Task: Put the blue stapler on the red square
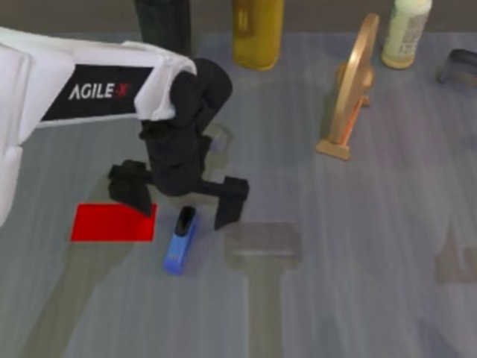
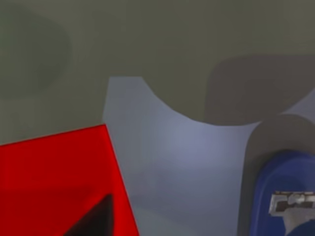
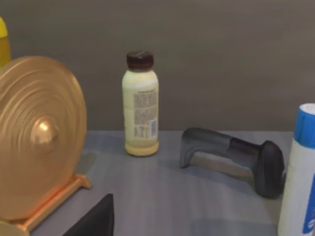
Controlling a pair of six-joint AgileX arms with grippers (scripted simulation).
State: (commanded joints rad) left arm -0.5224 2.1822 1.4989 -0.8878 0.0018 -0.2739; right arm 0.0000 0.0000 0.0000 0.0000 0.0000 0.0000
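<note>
The stapler point(image 1: 180, 241) is a small, elongated bright blue body with a black rounded end pointing toward the top view's far side; the left wrist view shows a silver metal plate on its blue top point(image 2: 288, 196). It lies flat on the grey surface point(image 1: 358, 224), slightly slanted, just beside the red square point(image 1: 113, 222) on that square's right, apart from it and not overlapping. The square is a flat, plain red patch, a little longer than the stapler.

The left gripper point(image 1: 182, 201) hangs over the stapler's black end with its two fingers spread wide: one finger point(image 1: 133, 190) sits over the square's far right corner, the other on the stapler's right side. It pinches nothing. The right gripper is out of the top view; only a dark corner of it shows in its own wrist view, so whether it is spread cannot be told.

Counted: one stapler, one red square, one golden disc on a stand point(image 1: 354, 89), one grey handheld scanner point(image 3: 231, 157), one cream bottle with a brown cap point(image 3: 140, 105), one yellow bottle point(image 1: 258, 31), one dark bottle point(image 1: 162, 22), one white bottle with a blue cap point(image 3: 300, 172).
</note>
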